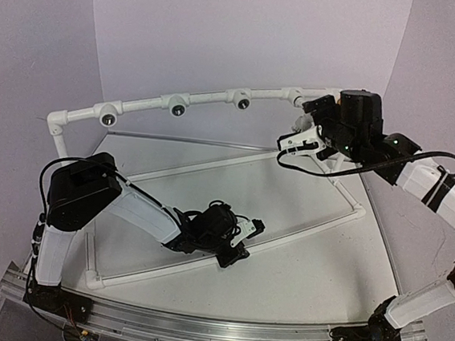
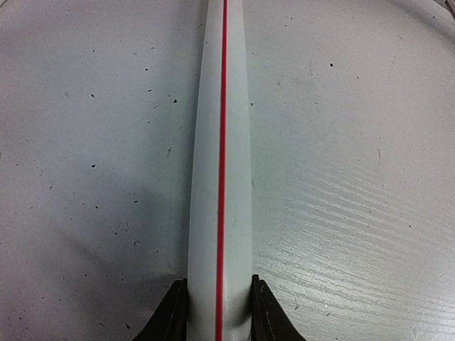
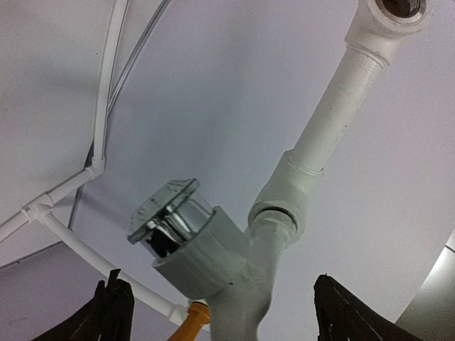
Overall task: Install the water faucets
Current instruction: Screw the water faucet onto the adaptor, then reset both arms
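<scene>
A white water faucet (image 3: 206,249) with a clear, chrome-topped handle (image 3: 167,213) sits with its end in a fitting (image 3: 284,199) of the white pipe frame. My right gripper (image 3: 224,309) is open, its dark fingers (image 3: 114,309) standing wide apart on either side of the faucet without touching it. An orange piece (image 3: 188,320) shows just below the faucet; whether it is the other faucet I cannot tell. In the top view the right gripper (image 1: 295,141) hangs at the frame's far right end. My left gripper (image 2: 219,305) is shut on a white pipe with a red stripe (image 2: 220,142), low on the table (image 1: 237,236).
The pipe frame's raised back rail (image 1: 177,105) carries round dark sockets and runs from the far left to the far right corner. Thin frame pipes (image 1: 285,236) cross the white tabletop (image 1: 297,282). Another socket (image 3: 402,7) shows at the top of the right wrist view.
</scene>
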Controlling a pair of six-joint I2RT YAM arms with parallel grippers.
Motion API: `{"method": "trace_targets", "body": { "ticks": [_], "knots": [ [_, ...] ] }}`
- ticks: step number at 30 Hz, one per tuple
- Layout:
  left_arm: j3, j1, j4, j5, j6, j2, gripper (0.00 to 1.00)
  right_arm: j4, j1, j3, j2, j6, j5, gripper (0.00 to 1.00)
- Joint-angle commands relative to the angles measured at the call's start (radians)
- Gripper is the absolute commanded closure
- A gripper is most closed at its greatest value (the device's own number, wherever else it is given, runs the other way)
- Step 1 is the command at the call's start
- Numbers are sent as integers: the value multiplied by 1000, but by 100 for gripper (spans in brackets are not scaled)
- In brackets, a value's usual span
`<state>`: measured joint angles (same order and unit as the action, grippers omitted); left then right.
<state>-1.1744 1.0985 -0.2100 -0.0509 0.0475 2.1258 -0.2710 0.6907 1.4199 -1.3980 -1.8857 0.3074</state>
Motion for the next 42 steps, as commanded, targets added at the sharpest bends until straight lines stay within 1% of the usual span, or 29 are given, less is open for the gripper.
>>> {"method": "trace_targets", "body": {
  "ticks": [1, 3, 4, 7, 8, 11, 12, 13, 14, 18, 19, 20, 21, 22, 23, 24, 25, 27, 28, 30, 31, 32, 33, 34, 36, 37, 38, 40, 42],
  "knots": [
    [67, -13, 294, -6, -30, 140, 100, 1, 2, 106, -57, -245, 82, 17],
    [66, -14, 295, -7, -31, 140, 100, 2, 2, 129, -90, -235, 103, 21],
    [66, -14, 294, -7, -31, 140, 100, 5, 1, 136, -102, -228, 112, 25],
    [66, -15, 295, -11, -30, 140, 100, 16, 1, 141, -130, -214, 118, 33],
    [66, -15, 296, -13, -30, 140, 100, 25, 1, 135, -133, -210, 115, 38],
    [66, -18, 295, -13, -29, 140, 100, 75, 1, 107, -150, -154, 131, 59],
    [66, -17, 295, -14, -30, 140, 100, 103, 1, 93, -156, -129, 138, 69],
    [67, -17, 294, -14, -31, 140, 100, 158, 1, 79, -160, -82, 137, 78],
    [66, -17, 294, -14, -31, 140, 100, 212, 1, 59, -163, -38, 127, 81],
    [66, -17, 295, -14, -31, 140, 100, 424, 5, -39, -162, 232, 106, 96],
    [65, -17, 296, -14, -31, 140, 100, 476, 11, -61, -160, 325, 103, 100],
    [64, -17, 296, -14, -31, 140, 100, 544, 21, -72, -158, 455, 109, 100],
    [63, -17, 296, -13, -31, 141, 100, 611, 32, -72, -158, 594, 128, 100],
    [62, -17, 297, -13, -31, 141, 100, 666, 39, -55, -160, 790, 166, 100],
    [62, -17, 297, -14, -31, 142, 100, 684, 40, -30, -164, 1040, 214, 100],
    [61, -17, 298, -14, -31, 143, 100, 666, 37, 14, -165, 1278, 282, 100],
    [60, -17, 299, -14, -31, 144, 100, 606, 33, 54, -160, 1513, 318, 100],
    [57, -17, 302, -14, -31, 146, 100, 507, 21, 63, -124, 1928, 215, 100],
    [55, -18, 304, -14, -31, 147, 100, 520, 14, 36, -97, 2099, 159, 100],
    [52, -19, 307, -15, -31, 150, 100, 577, -7, -41, -41, 2493, 37, 100],
    [51, -19, 309, -16, -31, 150, 100, 636, -17, -84, -20, 2665, -27, 100],
    [50, -19, 310, -18, -31, 151, 100, 735, -20, -133, 1, 2789, -70, 99],
    [49, -20, 312, -19, -30, 152, 100, 850, -22, -187, 18, 2863, -122, 94],
    [49, -20, 313, -20, -29, 152, 100, 975, -22, -240, 33, 2877, -177, 82],
    [50, -20, 313, -24, -27, 152, 100, 1028, -22, -277, 76, 2856, -202, 56],
    [50, -20, 313, -27, -26, 152, 100, 989, -22, -286, 107, 2819, -201, 45],
    [50, -20, 312, -30, -24, 152, 100, 923, -22, -293, 142, 2760, -194, 36],
    [48, -22, 313, -34, -22, 154, 100, 753, -22, -291, 191, 2602, -156, 30],
    [49, -21, 313, -36, -20, 152, 100, 502, -22, -252, 224, 2380, -99, 21]
  ]
}}
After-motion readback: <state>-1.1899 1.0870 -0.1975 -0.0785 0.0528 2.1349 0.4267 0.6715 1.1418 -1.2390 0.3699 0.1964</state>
